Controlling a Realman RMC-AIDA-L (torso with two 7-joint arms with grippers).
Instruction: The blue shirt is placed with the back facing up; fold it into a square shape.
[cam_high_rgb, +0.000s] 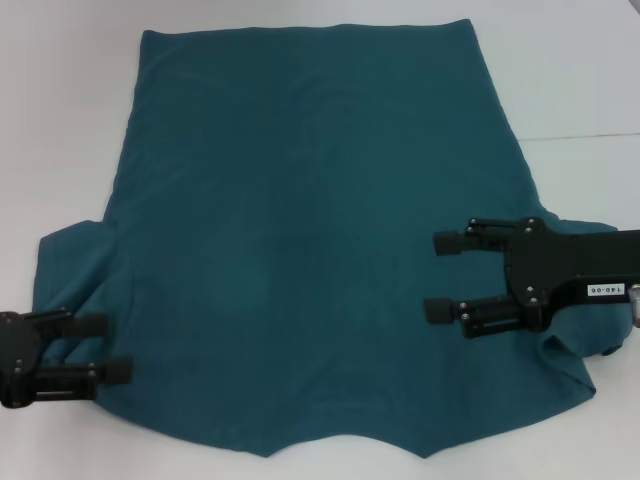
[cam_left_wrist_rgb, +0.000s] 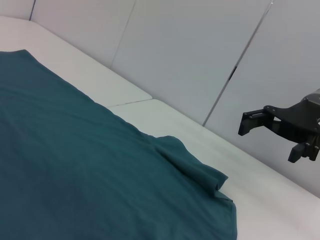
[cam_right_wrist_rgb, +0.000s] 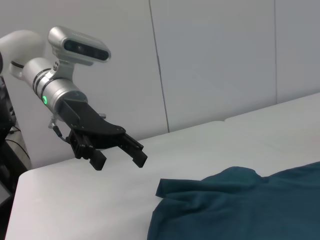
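The blue shirt (cam_high_rgb: 310, 250) lies spread flat on the white table (cam_high_rgb: 60, 120), plain side up, hem far and neck edge near. My left gripper (cam_high_rgb: 108, 347) is open over the left sleeve (cam_high_rgb: 70, 270) at the near left, holding nothing. At the right, my right gripper (cam_high_rgb: 440, 277) is open above the shirt's right side near the other sleeve, also holding nothing. The left wrist view shows the shirt (cam_left_wrist_rgb: 75, 165), a rumpled sleeve (cam_left_wrist_rgb: 200, 172) and the right gripper (cam_left_wrist_rgb: 270, 142) raised off the table. The right wrist view shows the left gripper (cam_right_wrist_rgb: 119, 161) raised above the table, beside the shirt (cam_right_wrist_rgb: 240, 210).
A seam (cam_high_rgb: 580, 135) crosses the table top at the far right. Bare white table surrounds the shirt on the left, right and far sides. Pale wall panels (cam_right_wrist_rgb: 215, 60) stand behind the table.
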